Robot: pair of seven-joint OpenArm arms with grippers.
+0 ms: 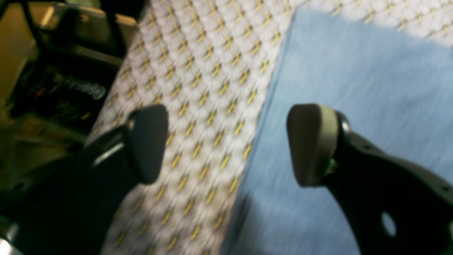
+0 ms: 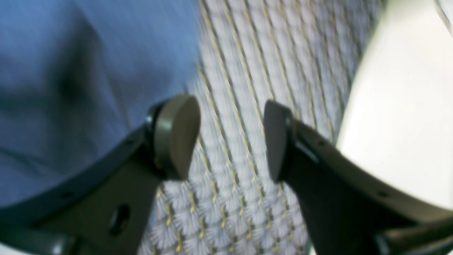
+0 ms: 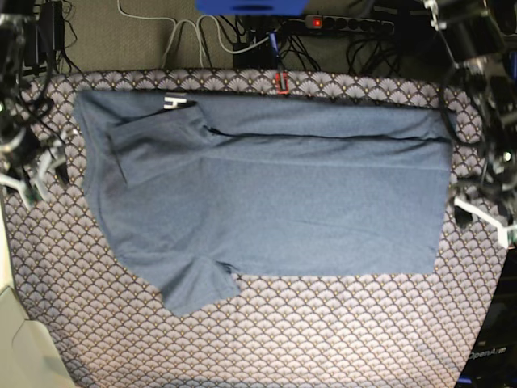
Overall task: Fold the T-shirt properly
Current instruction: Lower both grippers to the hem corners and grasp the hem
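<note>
Left claw (image 1: 226,145): gaping, empty, over T-shirt (image 3: 275,202) hem edge. Right claw (image 2: 231,138): gaping, empty, beside collar end. T-shirt: spread mid-bench on fan-patterned cloth (image 3: 323,339); white lettering fragment (image 3: 174,103), unreadable. Beyond: cables (image 3: 202,36), power strip (image 3: 347,24).

Both wrist views are blurred, smearing the cloth (image 1: 198,106) pattern into streaks. In the base view the T-shirt (image 3: 275,210) shows only a scrap of white lettering (image 3: 172,102) at upper left, unreadable. The surface's far edge is in view along the top.
</note>
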